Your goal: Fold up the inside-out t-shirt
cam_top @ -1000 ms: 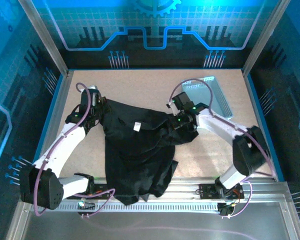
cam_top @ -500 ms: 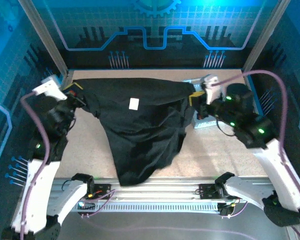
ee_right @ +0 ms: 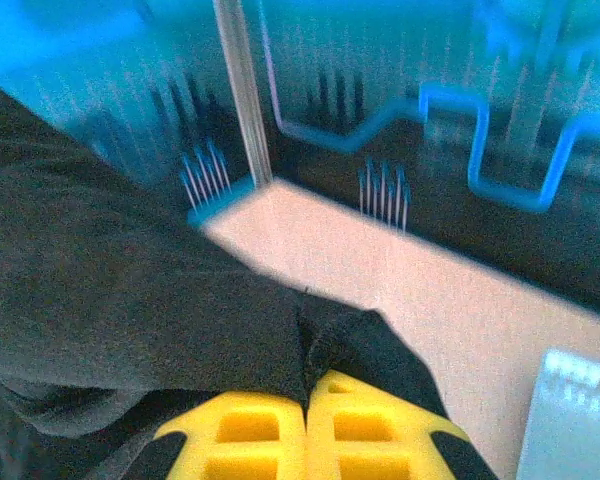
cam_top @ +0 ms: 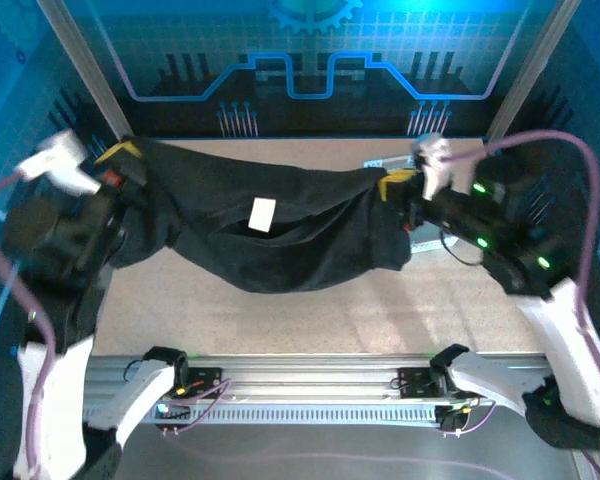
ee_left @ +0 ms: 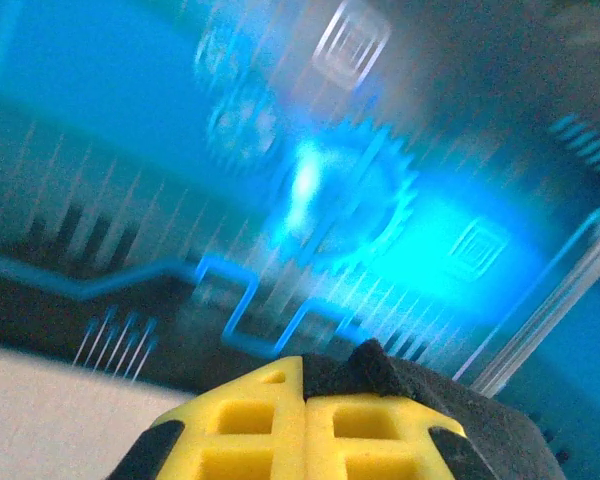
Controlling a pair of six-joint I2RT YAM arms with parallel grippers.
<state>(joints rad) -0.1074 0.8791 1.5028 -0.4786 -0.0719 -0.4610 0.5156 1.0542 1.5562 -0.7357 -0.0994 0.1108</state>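
My left gripper (cam_top: 121, 166) and right gripper (cam_top: 393, 186) clench the shirt (cam_top: 280, 250) mid-frame; a thin pinch may slip, dropping it.

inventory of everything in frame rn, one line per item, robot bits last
t-shirt: 1, black, slung between the two grippers, middle sagging
label: 1, white, on the t-shirt near its middle
tray: 1, light grey, on the table's far right part
table: 1, beige board, beneath the t-shirt
rail: 1, silver metal, along the table's near edge
backdrop: 1, blue-lit panels, behind the table
left gripper: 1, yellow pads, far left, raised, shut on the t-shirt's left end
right gripper: 1, yellow pads, far right, raised, shut on the t-shirt's right end
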